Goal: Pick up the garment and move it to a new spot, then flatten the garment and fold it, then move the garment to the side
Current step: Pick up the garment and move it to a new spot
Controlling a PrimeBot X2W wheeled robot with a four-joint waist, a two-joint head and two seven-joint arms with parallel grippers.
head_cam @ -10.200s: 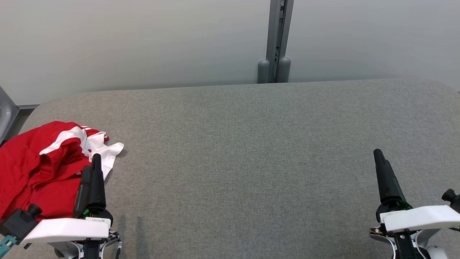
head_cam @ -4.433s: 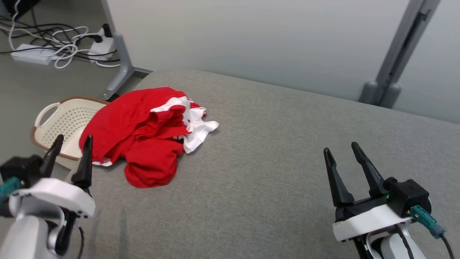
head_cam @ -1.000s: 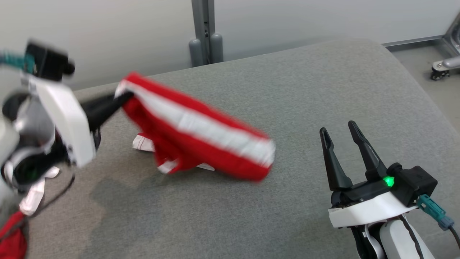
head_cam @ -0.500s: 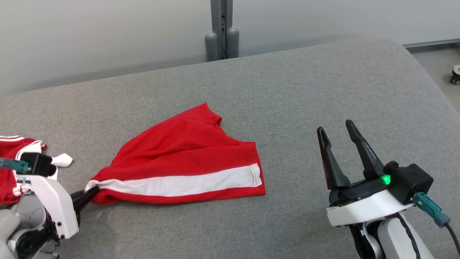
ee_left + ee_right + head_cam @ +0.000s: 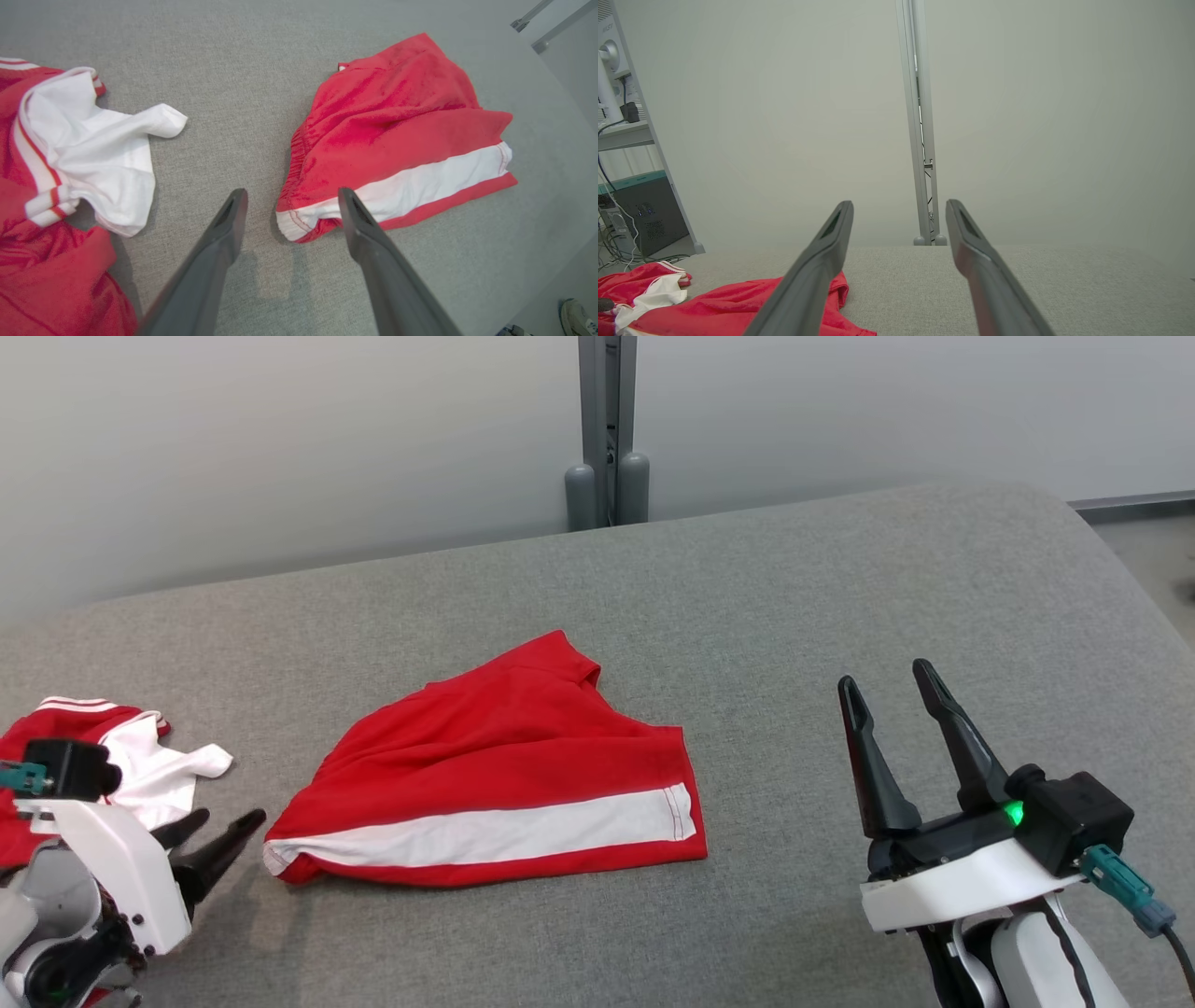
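Left pincer (image 5: 233, 818) gapes empty beside the shorts (image 5: 504, 756); its wrist view adds a shoe (image 5: 577, 317).

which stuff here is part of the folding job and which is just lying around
Job in hand: red shorts, open left gripper, open right gripper, grey table.
Lying about: pile of red and white clothes, metal post, shoe.
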